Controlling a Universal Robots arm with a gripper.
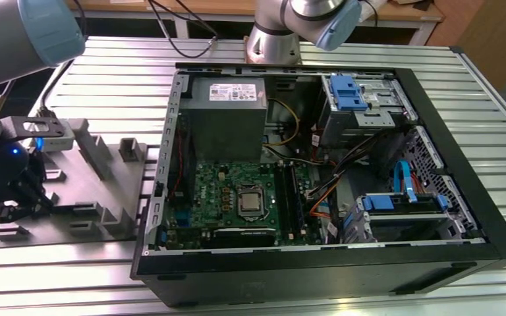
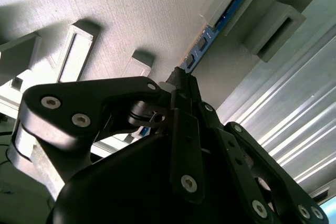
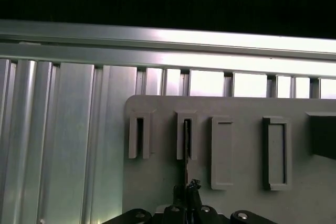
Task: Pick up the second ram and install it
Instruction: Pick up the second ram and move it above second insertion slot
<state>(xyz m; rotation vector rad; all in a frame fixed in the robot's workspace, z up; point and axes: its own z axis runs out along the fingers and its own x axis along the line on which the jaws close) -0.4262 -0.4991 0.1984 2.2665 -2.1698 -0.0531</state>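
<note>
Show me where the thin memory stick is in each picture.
Exterior view: the gripper stands over its spot on the grey tray, at the exterior view's left.
Second wrist view: second ram, a bluish strip running from a tray rib into the jaws.
First wrist view: second ram edge-on, a thin dark line.
Shared landmark: the grey tray.

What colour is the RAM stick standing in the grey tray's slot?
The second ram looks blue along its visible edge, clearest in the second wrist view.
</note>
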